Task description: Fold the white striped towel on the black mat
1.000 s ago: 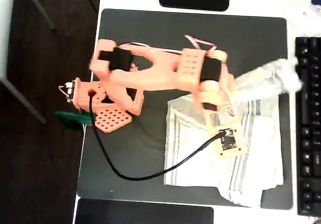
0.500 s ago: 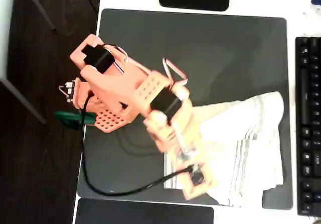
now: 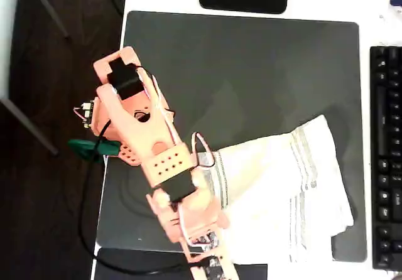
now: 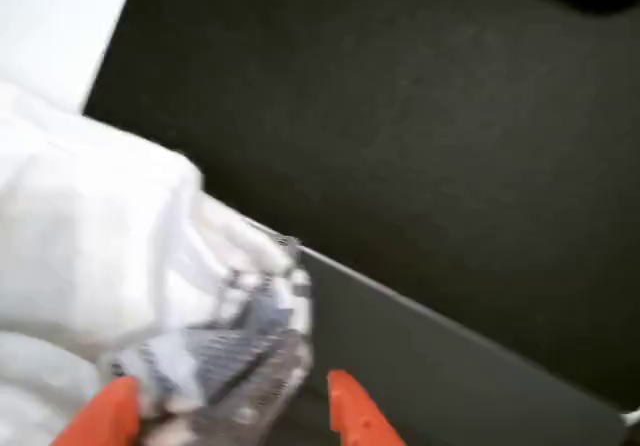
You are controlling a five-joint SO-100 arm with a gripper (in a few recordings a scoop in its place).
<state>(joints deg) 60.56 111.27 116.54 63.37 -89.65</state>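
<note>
gripper (image 4: pixel 230 406) releases the white striped towel (image 3: pixel 282 192) (keyboard (image 3: pixel 386 154) beside the black mat (image 3: pixel 251 73)).

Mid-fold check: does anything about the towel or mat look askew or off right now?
Yes: the towel lies crooked and rumpled at the mat's lower right, edges skewed to the mat's sides. In the wrist view, bunched striped cloth sits between the gripper fingers.

In your overhead view the arm covers the white striped towel's (image 3: pixel 282 192) left edge, and the gripper (image 3: pixel 210 264) runs off the bottom edge, so you can't read its jaws. In your wrist view the towel is motion-blurred and cut off at the left edge.
</note>
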